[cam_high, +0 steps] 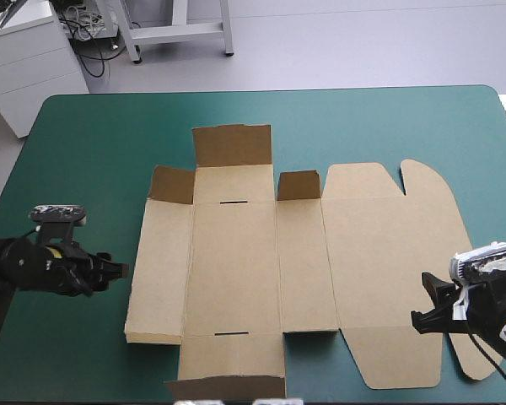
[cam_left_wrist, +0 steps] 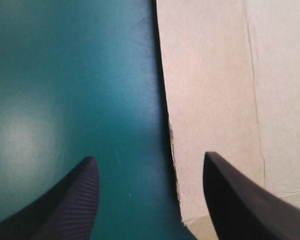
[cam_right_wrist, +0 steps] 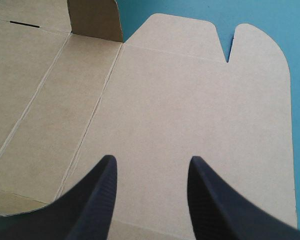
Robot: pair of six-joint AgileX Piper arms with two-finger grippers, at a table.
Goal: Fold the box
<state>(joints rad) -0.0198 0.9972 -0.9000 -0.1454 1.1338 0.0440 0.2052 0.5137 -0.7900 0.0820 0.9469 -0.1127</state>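
The box (cam_high: 236, 261) looks light and stiff, hinging at creases; take it by an edge flap. Left gripper (cam_high: 118, 270) and right gripper (cam_high: 421, 299) both gape, empty

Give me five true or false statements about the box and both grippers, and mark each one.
1. The left gripper is open. True.
2. The right gripper is shut on the box. False: its fingers stand apart over the box's wide right panel.
3. The box lies mostly spread out on the teal-green cover. True.
4. Every flap of the box lies flat. False: the far flaps stand up.
5. The left gripper is over the box's middle. False: it is at the box's left edge.
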